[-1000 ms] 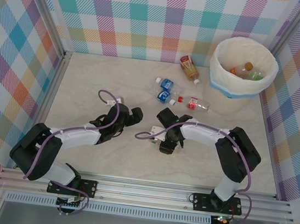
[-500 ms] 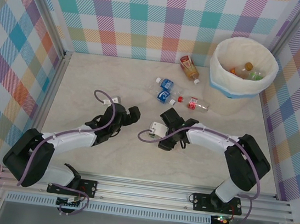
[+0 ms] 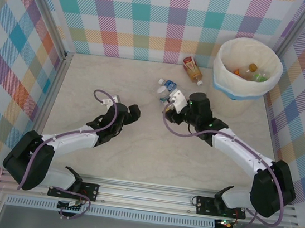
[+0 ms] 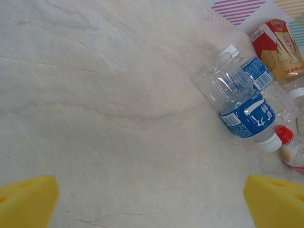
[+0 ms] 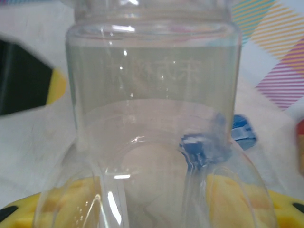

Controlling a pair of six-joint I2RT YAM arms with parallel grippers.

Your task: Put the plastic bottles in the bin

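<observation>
left gripper [image 3: 131, 113] first: yellow fingers [image 4: 28, 202] spread wide, nothing between them, bare table [image 4: 118, 95] beneath. to its far right lie the loose plastic bottles: 2 blue-labelled bottles [image 4: 244, 111] on their sides, touching, long axes slanting across that gripper's line of reach. a brown-labelled bottle [image 3: 192, 68] lies further on, near the far wall. over that same cluster, the right gripper [image 5: 147, 204] is clamped on a clear bottle [image 5: 152, 95], a yellow pad on each side of the body and the long axis running out along the fingers. whether it is off the table, i cannot tell. the bin [image 3: 232, 85] stands to the far right of it, in the corner, a few bottles already inside. my call: the right arm is the nearer one, so it's up and far-right over the rim. the table between looks open, and the side wall sits close past the bin.
</observation>
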